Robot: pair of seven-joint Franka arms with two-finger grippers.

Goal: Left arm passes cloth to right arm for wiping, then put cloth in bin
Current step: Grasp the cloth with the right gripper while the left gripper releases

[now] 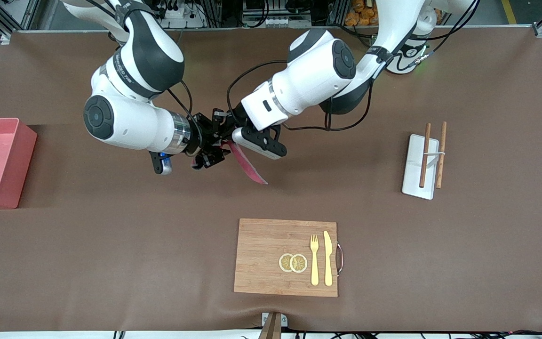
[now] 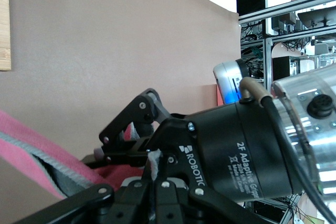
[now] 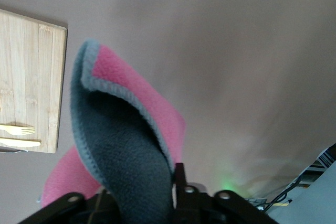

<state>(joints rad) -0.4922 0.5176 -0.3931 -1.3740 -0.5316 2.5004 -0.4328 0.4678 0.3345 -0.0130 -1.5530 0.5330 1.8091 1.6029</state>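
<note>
Over the table's (image 1: 64,263) middle, the right gripper (image 1: 212,141) is reaching down, its fingers closing around the cloth (image 1: 247,165) hanging between both arms, while the left gripper (image 1: 229,134) is angling down, pinching that cloth.

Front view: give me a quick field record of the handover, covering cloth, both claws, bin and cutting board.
cloth: crimson-pink and dark grey soft cloth, hanging in the air between both claws
left claw: shut on cloth, above bare table
right claw: closing on same cloth, grip not confirmed
bin: pink rectangular plastic bin at the right arm's end of the table, nothing visible inside
board: bamboo cutting board nearer the camera, holding yellow fork, knife, two lemon slices
</note>
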